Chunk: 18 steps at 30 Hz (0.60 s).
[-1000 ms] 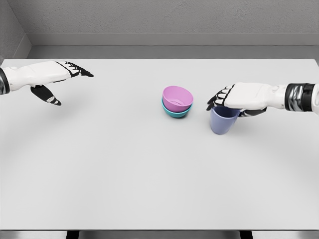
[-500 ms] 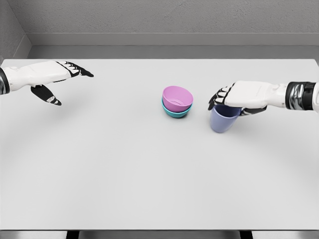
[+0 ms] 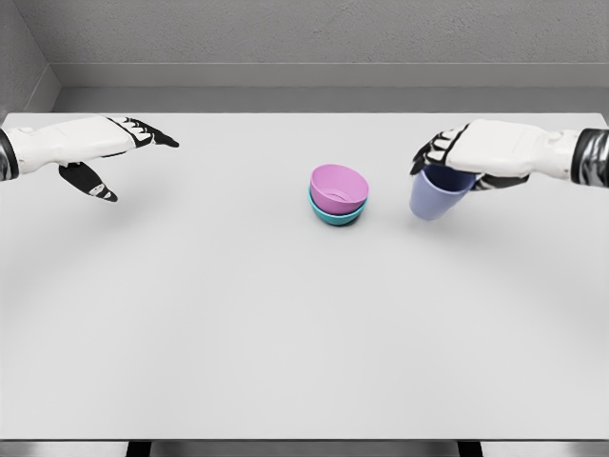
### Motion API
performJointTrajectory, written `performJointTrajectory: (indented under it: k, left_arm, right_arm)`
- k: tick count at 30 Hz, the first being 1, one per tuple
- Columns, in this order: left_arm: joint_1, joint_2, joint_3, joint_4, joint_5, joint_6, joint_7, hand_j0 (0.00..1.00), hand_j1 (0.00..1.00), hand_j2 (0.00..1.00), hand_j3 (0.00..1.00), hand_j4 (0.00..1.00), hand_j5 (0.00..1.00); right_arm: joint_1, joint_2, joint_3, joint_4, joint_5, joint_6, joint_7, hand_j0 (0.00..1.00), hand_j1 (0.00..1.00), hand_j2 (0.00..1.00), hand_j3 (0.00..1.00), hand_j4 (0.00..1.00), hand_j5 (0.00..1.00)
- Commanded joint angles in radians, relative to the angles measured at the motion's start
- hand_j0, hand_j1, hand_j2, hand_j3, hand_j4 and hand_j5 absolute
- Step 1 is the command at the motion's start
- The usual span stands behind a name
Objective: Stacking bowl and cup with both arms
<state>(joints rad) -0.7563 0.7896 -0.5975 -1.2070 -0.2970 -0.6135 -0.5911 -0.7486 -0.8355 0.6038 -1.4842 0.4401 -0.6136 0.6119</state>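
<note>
A pink bowl (image 3: 339, 187) sits nested in a teal bowl (image 3: 335, 216) at the middle of the white table (image 3: 238, 314). To their right a lavender cup (image 3: 433, 196) hangs tilted above the table, held at its rim by my right hand (image 3: 447, 164), whose fingers curl over the cup's top. My left hand (image 3: 114, 157) hovers at the far left with fingers stretched out flat and thumb down, holding nothing.
A grey wall (image 3: 314, 38) runs behind the table's far edge. The table's front edge lies along the bottom of the view.
My right hand has lifted the lavender cup off the table, up and slightly to the right, and the cup now tilts. The left hand and the bowls have not moved.
</note>
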Motion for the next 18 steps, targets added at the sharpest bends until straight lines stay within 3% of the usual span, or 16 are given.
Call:
performJointTrajectory:
  k: [1,14,18]
  left_arm:
    - [0.0,0.002,0.001,-0.002,0.006,0.003,0.0,1.0,1.0,1.0,1.0,1.0,1.0]
    - [0.0,0.004,0.001,-0.002,0.007,0.003,0.0,1.0,1.0,1.0,1.0,1.0,1.0]
    - [0.0,0.005,0.001,0.0,0.007,0.003,0.0,1.0,1.0,1.0,1.0,1.0,1.0]
  right_arm:
    - [0.0,0.003,-0.029,-0.001,-0.004,0.003,-0.001,0.64,0.64,0.64,0.64,0.64,0.64]
    - [-0.002,0.016,-0.064,-0.001,-0.004,0.003,-0.001,0.64,0.64,0.64,0.64,0.64,0.64]
    - [-0.017,0.047,-0.065,0.004,-0.004,0.003,-0.001,0.64,0.64,0.64,0.64,0.64,0.64]
